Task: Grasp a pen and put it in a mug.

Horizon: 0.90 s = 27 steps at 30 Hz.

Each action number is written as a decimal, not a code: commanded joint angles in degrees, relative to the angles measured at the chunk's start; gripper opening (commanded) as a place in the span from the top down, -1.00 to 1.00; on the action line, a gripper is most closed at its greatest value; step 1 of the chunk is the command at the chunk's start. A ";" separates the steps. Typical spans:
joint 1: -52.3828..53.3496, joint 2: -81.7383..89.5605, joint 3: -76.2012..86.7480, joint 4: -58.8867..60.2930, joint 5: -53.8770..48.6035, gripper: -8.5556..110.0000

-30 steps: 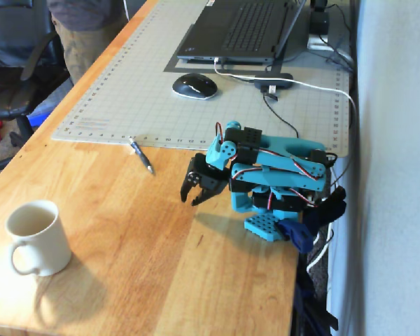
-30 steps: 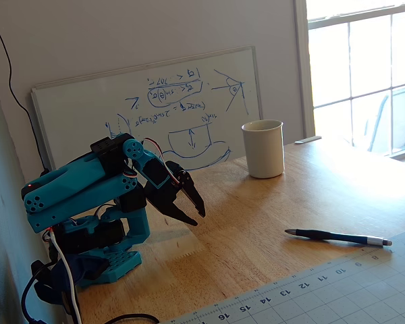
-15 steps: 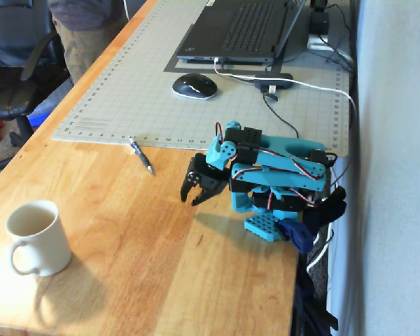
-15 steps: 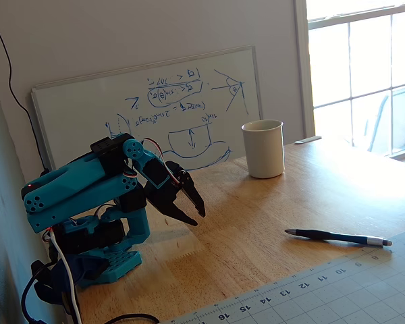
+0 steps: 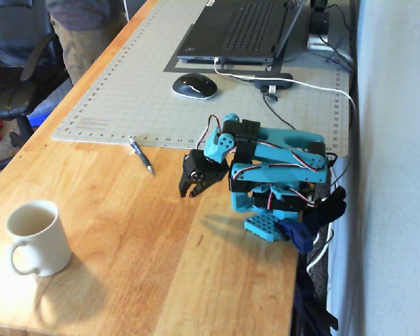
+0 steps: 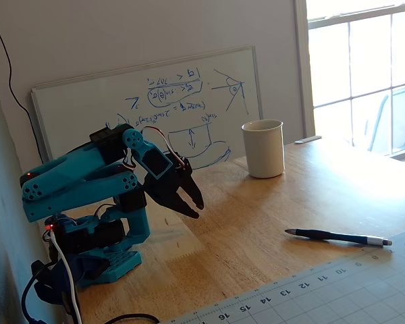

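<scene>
Glossy ceramic mug point(image 5: 33, 236); wooden table point(image 5: 161, 266).

The robot is one small arm point(image 5: 276, 157) with turquoise plastic links and black motors. In both fixed views its links are folded low and close over its base point(image 6: 104, 260), which is a turquoise plate with holes. Red, white and black wires run along the links, and a small red light shows at the far end of the upper link.

The black gripper point(image 5: 190, 190) points down and a little forward, and it hangs in the air and holds nothing. In a fixed view the gripper point(image 6: 191, 204) shows its two dark fingers point(image 6: 180, 203) slightly apart, with a narrow gap between the tips.
</scene>
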 commanded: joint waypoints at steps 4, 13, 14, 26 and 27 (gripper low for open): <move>2.99 -14.85 -15.91 0.09 -21.80 0.73; 9.32 -39.99 -33.13 -8.53 -32.43 0.73; 9.49 -42.80 -34.80 -10.63 -32.34 0.73; 19.86 -71.72 -44.91 -35.24 -33.22 0.73; 20.39 -73.56 -45.79 -36.74 -33.22 0.73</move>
